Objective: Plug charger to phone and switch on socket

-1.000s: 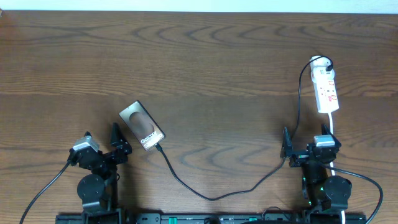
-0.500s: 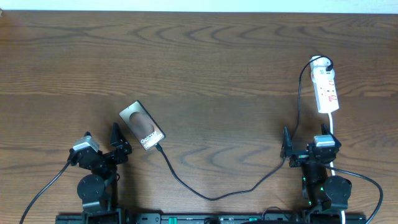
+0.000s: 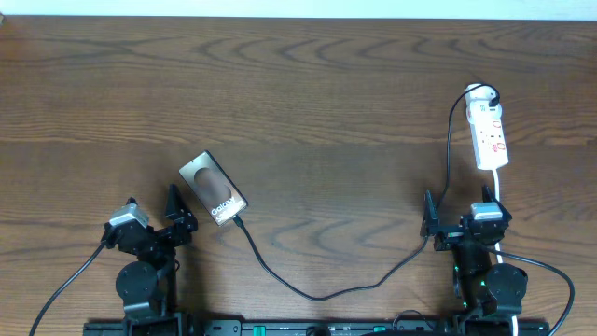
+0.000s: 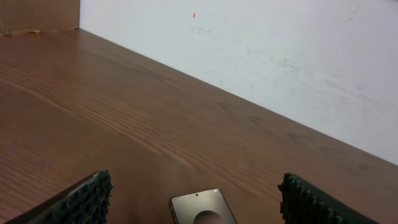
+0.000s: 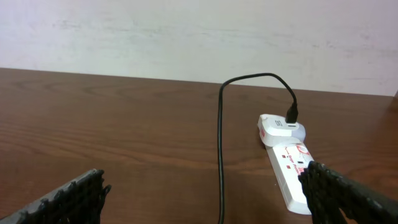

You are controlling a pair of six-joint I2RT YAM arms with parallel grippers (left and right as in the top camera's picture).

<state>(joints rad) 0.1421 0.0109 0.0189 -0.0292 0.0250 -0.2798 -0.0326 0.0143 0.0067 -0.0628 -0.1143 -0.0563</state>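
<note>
Low on the left of the table, the phone lies flat and skewed, face up, just ahead of the left gripper, which is spread wide with nothing in it. The charger cable tip touches the phone's near corner; whether it is seated or only resting there, cannot tell. The cable then loops toward the arm bases, passes just beside the right gripper and runs up to a white adapter at the far end of the power strip. The right gripper is also spread wide and empty, with the strip just ahead and slightly to its right. Judgement: the plug step looks done or nearly so, which leaves the switch step in hand. The next move calls for the right arm to reach forward, bring its fingers together and press one tip on the red-marked switch, keeping off the cable. Room: wide bare wood mid-table and at the back. The cable slack crowds the right arm's left side, so there is a snag risk there.
</note>
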